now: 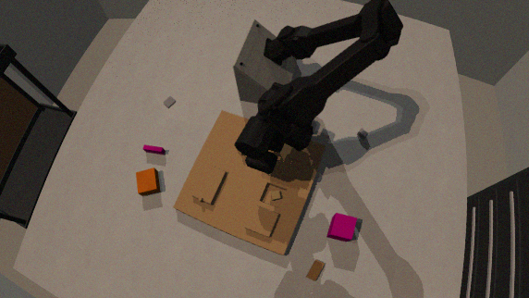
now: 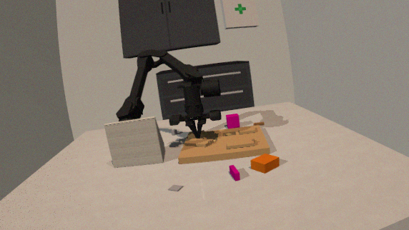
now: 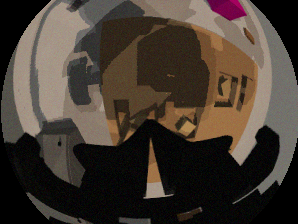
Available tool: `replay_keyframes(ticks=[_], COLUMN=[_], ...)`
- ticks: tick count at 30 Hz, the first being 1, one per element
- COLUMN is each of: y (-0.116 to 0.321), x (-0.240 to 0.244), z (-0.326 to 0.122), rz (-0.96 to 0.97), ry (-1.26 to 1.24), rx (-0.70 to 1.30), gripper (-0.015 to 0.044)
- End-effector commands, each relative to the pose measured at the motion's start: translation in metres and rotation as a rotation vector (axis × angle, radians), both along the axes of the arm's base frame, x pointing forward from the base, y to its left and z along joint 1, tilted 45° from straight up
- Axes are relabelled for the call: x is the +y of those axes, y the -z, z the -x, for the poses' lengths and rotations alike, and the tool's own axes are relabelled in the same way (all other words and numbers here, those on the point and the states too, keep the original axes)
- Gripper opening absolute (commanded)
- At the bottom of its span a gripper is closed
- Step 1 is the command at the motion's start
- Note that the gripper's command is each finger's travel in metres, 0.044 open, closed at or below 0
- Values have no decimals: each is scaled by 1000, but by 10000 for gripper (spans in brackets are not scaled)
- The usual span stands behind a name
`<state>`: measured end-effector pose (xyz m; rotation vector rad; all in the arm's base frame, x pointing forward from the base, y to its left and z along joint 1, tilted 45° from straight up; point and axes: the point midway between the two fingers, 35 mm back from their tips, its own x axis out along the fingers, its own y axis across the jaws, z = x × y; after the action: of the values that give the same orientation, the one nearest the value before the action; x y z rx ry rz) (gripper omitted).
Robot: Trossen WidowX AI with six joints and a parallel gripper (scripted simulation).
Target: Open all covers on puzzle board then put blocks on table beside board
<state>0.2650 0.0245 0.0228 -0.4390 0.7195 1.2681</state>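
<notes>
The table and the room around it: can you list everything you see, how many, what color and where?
puzzle board: one, tan, mid-table
small blocks in board wells: two, tan
big cube: one, pink, beside the board
orange block: one, orange, beside the board
thin bar: one, pink, near the orange block
little brown block: one, brown, past the big cube
wall cupboard: one, dark gray, high up
robot arm: one, black, reaching over the board
hand: one, black, shut, at the board
</notes>
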Motion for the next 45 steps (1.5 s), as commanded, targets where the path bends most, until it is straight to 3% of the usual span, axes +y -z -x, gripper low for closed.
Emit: replay_keyframes(ticks=[1, 45], y=[2, 13], x=[-1, -24], z=[6, 37], rz=[4, 7], ry=[-3, -2], rx=[-1, 1], gripper=[0, 0])
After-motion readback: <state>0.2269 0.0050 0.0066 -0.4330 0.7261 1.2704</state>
